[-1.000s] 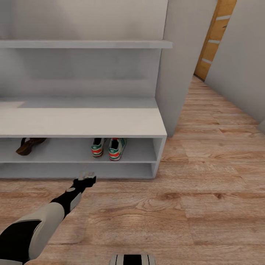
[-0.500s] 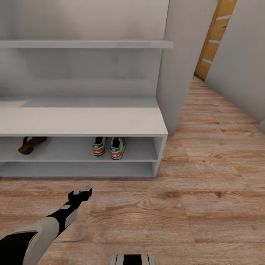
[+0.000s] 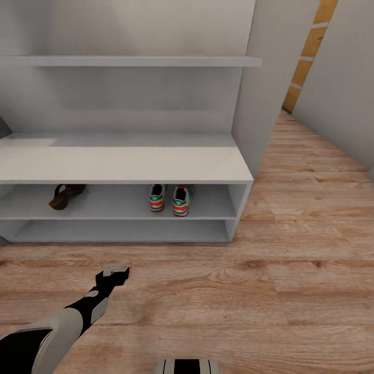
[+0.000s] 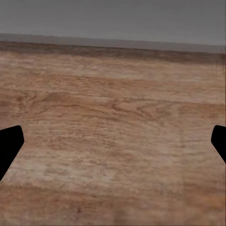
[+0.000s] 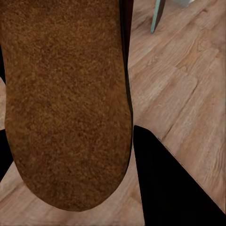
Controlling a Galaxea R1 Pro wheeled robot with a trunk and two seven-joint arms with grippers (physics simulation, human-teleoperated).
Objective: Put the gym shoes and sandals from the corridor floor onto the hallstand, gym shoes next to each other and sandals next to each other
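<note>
A: While the two white lace-up gym shoes with green stripes and red-orange heels (image 3: 169,198) sit side by side on the upper open shelf of the wide pale grey hallstand (image 3: 124,163), heels facing out, one dark brown strappy sandal (image 3: 66,195) lies well off to their left on that same shelf.

B: And the other sandal (image 5: 66,101)? The right wrist view has its tan sole close up, with the right gripper (image 5: 70,146) clamped on it, black fingers (image 5: 169,188) on either side, above the floor.

A: Right. Out on the light brown wood-plank corridor floor (image 3: 270,291), the left gripper (image 3: 116,271) hangs in front of the stand, apart from it.

B: Its wrist view shows the two dark fingertips (image 4: 9,146) spread wide at the edges, bare planks between them and the grey base of the stand beyond.

A: Past the stand's end panel, an orange door (image 3: 311,52) shows down the corridor.
</note>
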